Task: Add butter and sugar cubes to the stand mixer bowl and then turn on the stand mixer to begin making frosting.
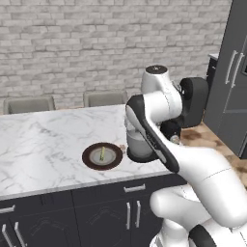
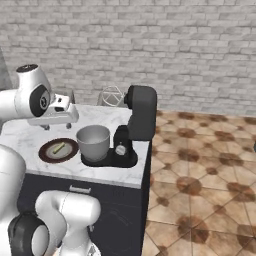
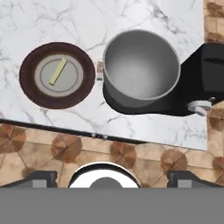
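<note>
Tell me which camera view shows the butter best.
The hand view: the butter lies unobstructed on the plate, seen from above. Both base views show it smaller, as a thin slanted stick on the plate.

- No readable text, label, brand, number or sign on the stand mixer [image 2: 131,131] (its round knob looks blank).
- None on the plate [image 3: 27,87] or counter [image 1: 38,140].
</note>
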Robot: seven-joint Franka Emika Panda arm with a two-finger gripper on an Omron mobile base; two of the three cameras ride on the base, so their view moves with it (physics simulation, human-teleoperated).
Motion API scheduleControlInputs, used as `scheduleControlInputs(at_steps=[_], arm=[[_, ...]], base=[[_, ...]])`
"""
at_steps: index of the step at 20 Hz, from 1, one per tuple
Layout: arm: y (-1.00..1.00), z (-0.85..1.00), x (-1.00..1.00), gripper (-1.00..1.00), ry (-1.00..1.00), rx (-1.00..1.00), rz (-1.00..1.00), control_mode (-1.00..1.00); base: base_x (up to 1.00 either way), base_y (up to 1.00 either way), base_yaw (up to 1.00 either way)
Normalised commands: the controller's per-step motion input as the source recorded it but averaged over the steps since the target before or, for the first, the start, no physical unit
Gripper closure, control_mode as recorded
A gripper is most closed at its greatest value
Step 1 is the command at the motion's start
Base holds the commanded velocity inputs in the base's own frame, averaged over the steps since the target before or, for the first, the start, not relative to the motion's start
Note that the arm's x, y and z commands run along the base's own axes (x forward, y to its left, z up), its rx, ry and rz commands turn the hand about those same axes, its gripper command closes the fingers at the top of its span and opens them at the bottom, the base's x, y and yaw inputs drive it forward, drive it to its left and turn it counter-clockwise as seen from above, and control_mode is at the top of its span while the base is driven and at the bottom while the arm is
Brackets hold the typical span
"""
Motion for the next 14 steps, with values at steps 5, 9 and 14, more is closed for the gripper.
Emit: scheduleControlInputs(at_steps=[5, 9, 14], arm=[[0.7, 0.0, 0.01, -1.0, 0.06, -0.16, 0.08, -1.0], [0.62, -0.03, 0.15, -1.0, 0.1, -0.22, 0.1, -1.0], [0.25, -0.09, 0.21, -1.0, 0.05, -0.18, 0.08, -1.0]], base=[[0.0, 0.0, 0.0], [0.0, 0.0, 0.0], [0.0, 0.0, 0.0]])
